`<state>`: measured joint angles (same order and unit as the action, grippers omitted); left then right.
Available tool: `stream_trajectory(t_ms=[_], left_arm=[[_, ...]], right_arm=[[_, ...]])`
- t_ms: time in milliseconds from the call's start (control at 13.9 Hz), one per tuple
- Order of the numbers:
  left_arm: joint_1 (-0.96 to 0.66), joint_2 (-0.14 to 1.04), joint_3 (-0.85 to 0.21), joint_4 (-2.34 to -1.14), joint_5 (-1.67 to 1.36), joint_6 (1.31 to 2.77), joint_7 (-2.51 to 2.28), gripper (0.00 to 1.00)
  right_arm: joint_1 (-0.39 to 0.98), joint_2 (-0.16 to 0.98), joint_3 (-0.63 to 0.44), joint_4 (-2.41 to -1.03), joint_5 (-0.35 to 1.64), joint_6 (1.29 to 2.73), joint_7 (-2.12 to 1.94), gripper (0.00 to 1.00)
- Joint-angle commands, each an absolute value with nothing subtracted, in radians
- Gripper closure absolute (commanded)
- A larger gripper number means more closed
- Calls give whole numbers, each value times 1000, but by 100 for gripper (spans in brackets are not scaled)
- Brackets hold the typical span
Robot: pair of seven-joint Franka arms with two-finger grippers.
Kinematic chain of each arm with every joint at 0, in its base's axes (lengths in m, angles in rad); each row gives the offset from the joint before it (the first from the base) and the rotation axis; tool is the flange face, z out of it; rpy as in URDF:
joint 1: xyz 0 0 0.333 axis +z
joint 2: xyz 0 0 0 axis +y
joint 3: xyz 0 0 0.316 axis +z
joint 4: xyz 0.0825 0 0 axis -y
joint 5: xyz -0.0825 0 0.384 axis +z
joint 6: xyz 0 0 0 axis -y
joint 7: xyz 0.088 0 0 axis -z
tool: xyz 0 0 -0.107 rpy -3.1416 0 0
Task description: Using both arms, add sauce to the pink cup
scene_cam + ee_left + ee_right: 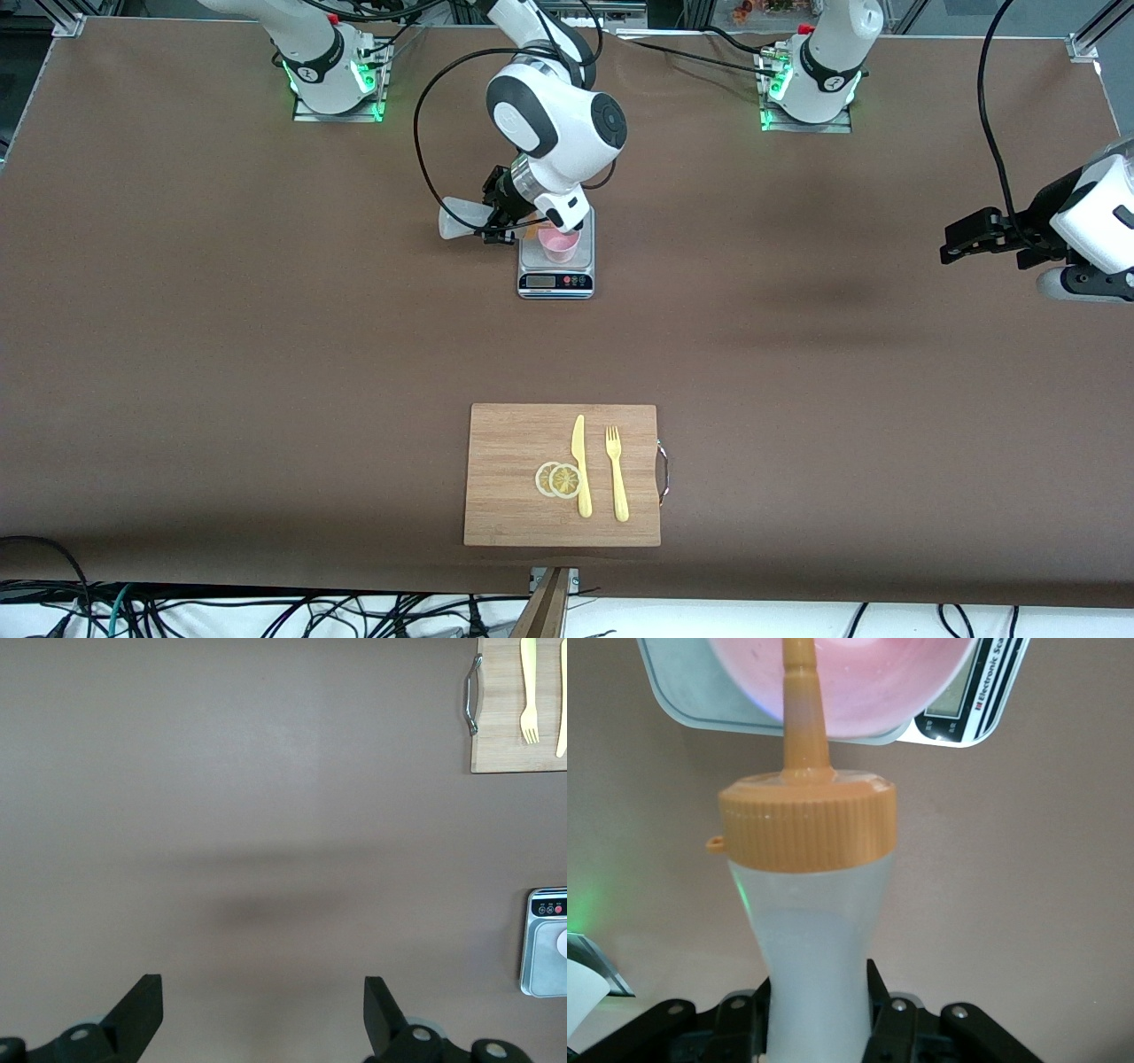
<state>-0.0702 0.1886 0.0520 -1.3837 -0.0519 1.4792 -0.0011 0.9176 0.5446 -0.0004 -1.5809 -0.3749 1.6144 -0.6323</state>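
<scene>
While pour is under way: entry as follows.
Progress: sauce [819, 930] already picked up, tipped sideways, nozzle over rim of pink cup [560, 243]; squeeze/dispense looks like the step in hand. No sauce visible in cup from these views, so fill amt unknown.
Left to do: finish squeezing, set bottle down; left arm's share not yet begun, by my reading.
Right gripper [819, 1014]: over table just beside the scale, fingers pinching the bottle body hard enough that it waists in.
Left gripper [264, 1014]: waits over bare table at left arm's end, fingers spread wide, nothing between them.
Pink cup loc.: upright on kitchen scale [555, 266], mid-table, farther from front camera than cutting board [563, 474].
Count, task items: 1 bottle, 1 cup, 2 arms.
Count, other: 1 scale; 1 board w/ metal handle; 1 yellow knife [580, 465]; 1 yellow fork [617, 472]; 2 lemon slices [558, 479], overlapping, touching the knife.
</scene>
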Motion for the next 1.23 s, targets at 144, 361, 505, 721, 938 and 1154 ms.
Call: stream_trajectory(t_ms=[144, 361, 505, 721, 938, 1154], left_arm=[[-77, 193, 57, -1367, -43, 1468, 11, 0], [-77, 193, 57, -1367, -43, 1468, 12, 0], [-77, 193, 57, -1367, -43, 1468, 12, 0], [-77, 193, 57, -1367, -43, 1468, 12, 0], [-77, 193, 57, -1367, -43, 1470, 12, 0], [-77, 193, 57, -1367, -43, 1468, 12, 0]], right_arm=[[928, 532, -6, -1542, -396, 1543, -632, 77], [930, 535, -6, -1542, -396, 1545, -624, 80], [931, 540, -6, -1542, -397, 1548, -624, 84], [933, 546, -6, -1542, -414, 1549, -624, 93], [934, 552, -6, -1542, -414, 1549, -624, 98], [933, 552, -6, -1542, -414, 1548, -624, 98]])
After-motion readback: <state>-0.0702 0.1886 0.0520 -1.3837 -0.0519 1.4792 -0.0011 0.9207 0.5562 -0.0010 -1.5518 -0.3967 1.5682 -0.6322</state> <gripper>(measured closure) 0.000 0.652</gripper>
